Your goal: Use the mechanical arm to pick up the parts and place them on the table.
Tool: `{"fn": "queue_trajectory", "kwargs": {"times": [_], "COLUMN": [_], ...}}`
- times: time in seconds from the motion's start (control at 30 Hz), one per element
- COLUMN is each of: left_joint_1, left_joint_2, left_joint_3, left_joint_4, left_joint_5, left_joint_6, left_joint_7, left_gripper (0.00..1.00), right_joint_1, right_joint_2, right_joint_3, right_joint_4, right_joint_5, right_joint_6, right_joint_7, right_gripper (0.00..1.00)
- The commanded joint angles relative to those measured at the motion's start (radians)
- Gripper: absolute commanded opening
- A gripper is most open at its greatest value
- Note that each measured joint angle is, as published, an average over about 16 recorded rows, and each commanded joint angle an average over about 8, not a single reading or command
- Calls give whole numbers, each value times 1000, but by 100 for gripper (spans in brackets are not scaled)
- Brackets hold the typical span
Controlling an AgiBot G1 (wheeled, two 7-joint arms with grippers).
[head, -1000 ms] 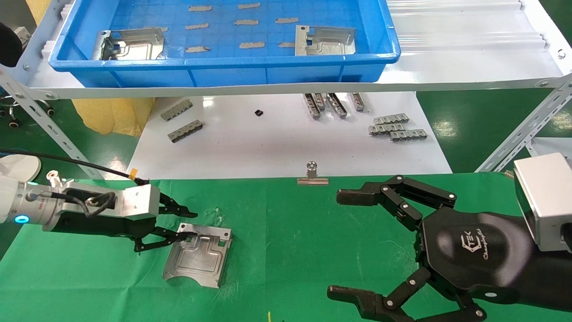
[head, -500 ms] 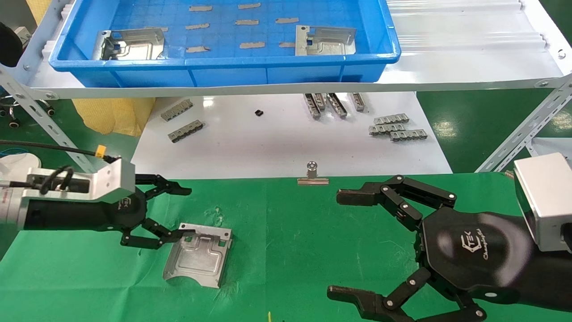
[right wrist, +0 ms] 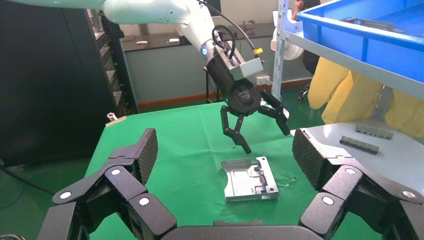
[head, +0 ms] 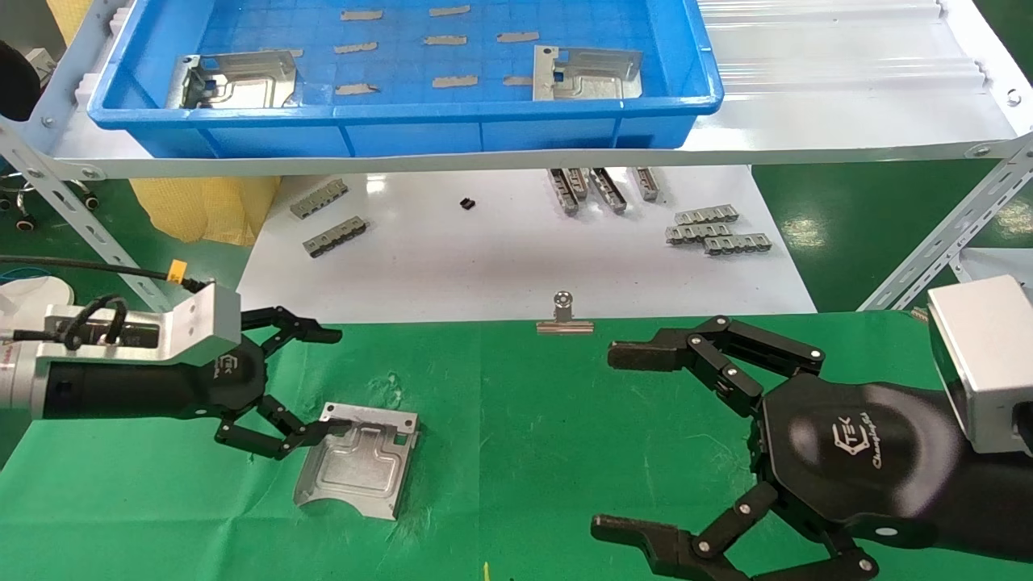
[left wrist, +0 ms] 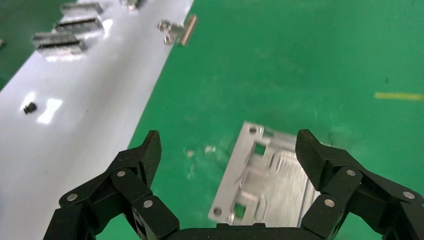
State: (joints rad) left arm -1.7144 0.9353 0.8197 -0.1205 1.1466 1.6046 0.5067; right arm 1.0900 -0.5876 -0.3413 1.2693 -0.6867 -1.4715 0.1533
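One silvery stamped part [head: 359, 460] lies flat on the green cloth table [head: 524, 420]. My left gripper [head: 332, 378] is open and empty, hovering just left of and above the part's far left corner. In the left wrist view the part [left wrist: 270, 175] shows below and between the spread fingers of that gripper [left wrist: 230, 150]. Two more parts [head: 234, 79] [head: 587, 73] lie in the blue tray [head: 403, 113] on the shelf. My right gripper [head: 620, 442] is open and empty over the cloth at the right. The right wrist view shows the part [right wrist: 248, 179] and the left gripper [right wrist: 266, 139] above it.
A silver binder clip [head: 564, 316] sits at the cloth's far edge. Grey ridged bars [head: 718, 227] [head: 327, 218] [head: 601, 187] lie on the white tabletop [head: 500, 258]. The shelf's slanted metal struts [head: 944, 234] stand at both sides. A small yellow mark [head: 486, 571] is at the cloth's near edge.
My left gripper has risen off the part, turning its wrist and spreading its fingers wider. The part stays on the cloth. The right arm has not moved.
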Motion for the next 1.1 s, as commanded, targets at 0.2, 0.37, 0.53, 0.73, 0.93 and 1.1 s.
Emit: {"fn": "queue_trajectory", "kwargs": {"times": [0.2,0.37,0.53,0.73,0.93,1.1], "left_joint_1": [66,123,179,247,315,371], "left_joint_2": [-33,-62,-91,-125,-159,-188], "left_joint_3": [-56,-103,-151,-208,-266,-313], "left_joint_4": [-120,-223,-325,-449,-572,-675], "left_joint_5": [-43,-80,-116,-160,-205,-241], "left_joint_6": [-11,-21,-31,-42,-54,-63], "left_joint_7": [-71,-133,-194,-268,-341,-403], "left_gripper": [100,100,100,100,100,100], "right_joint_1": [0,0,0,0,0,0], "right_joint_2": [0,0,0,0,0,0], "right_joint_3": [0,0,0,0,-1,-1], "right_joint_4": [0,0,0,0,0,0], "right_joint_5": [0,0,0,0,0,0], "right_joint_6": [0,0,0,0,0,0], "right_joint_7": [0,0,0,0,0,0], "right_gripper": [100,100,100,100,100,100]}}
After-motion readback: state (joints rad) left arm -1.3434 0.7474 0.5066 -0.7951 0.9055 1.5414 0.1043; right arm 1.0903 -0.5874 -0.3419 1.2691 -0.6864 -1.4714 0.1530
